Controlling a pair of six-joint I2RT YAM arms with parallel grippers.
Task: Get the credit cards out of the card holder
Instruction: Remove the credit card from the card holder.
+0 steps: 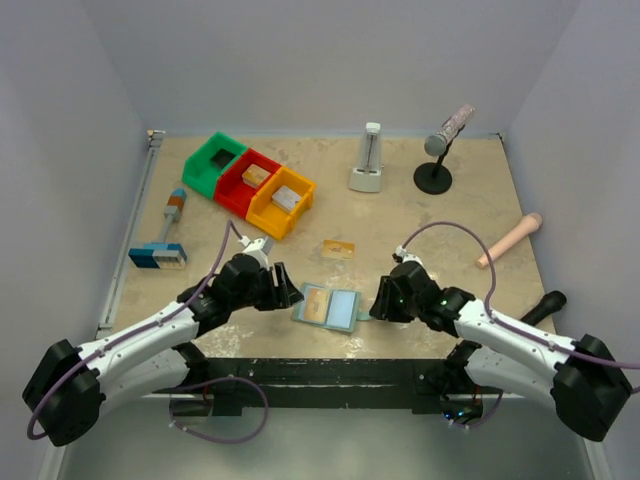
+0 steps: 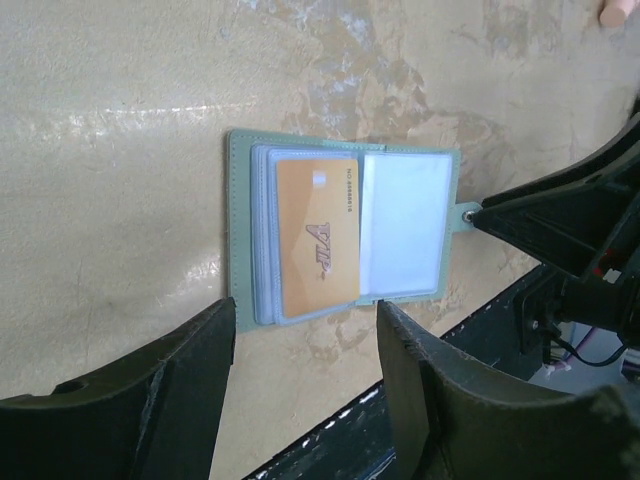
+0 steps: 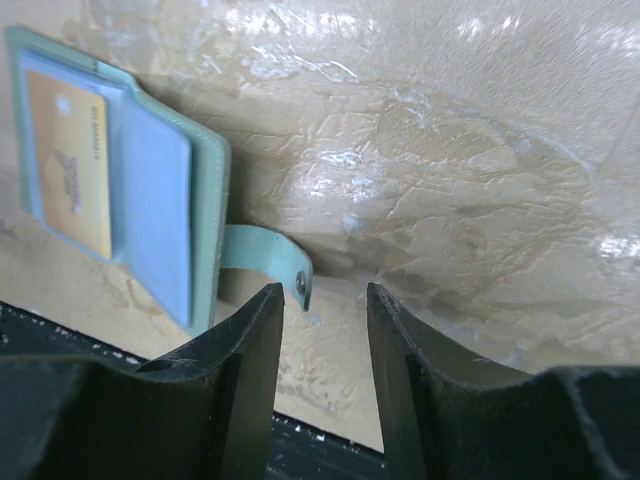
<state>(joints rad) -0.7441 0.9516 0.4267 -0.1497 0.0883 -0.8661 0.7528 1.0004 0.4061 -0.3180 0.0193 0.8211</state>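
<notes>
The right gripper [image 3: 322,292] stands released, its two dark fingers [image 3: 250,370] parted with nothing clamped between them. The snap end of the side tab [image 3: 262,258] lies right at the tip of its left finger; whether they touch cannot be told. That tab sticks out from the right-hand panel of the card holder [image 3: 208,215], which lies open and flat on the table [image 1: 420,230], near its front edge and between the two arms.

The left gripper [image 2: 305,308] is also spread wide and holds nothing. Its fingertips are well above the table, at the holder's left edge. An orange-gold card [image 2: 317,235] sits in the left panel's clear sleeve, and the right sleeve [image 2: 405,225] shows pale blue.

Farther back, apart from the holder, a small flat orange-tan card [image 1: 339,249] lies loose on the table. Green, red and yellow bins [image 1: 262,185] stand well beyond it, at the left.
</notes>
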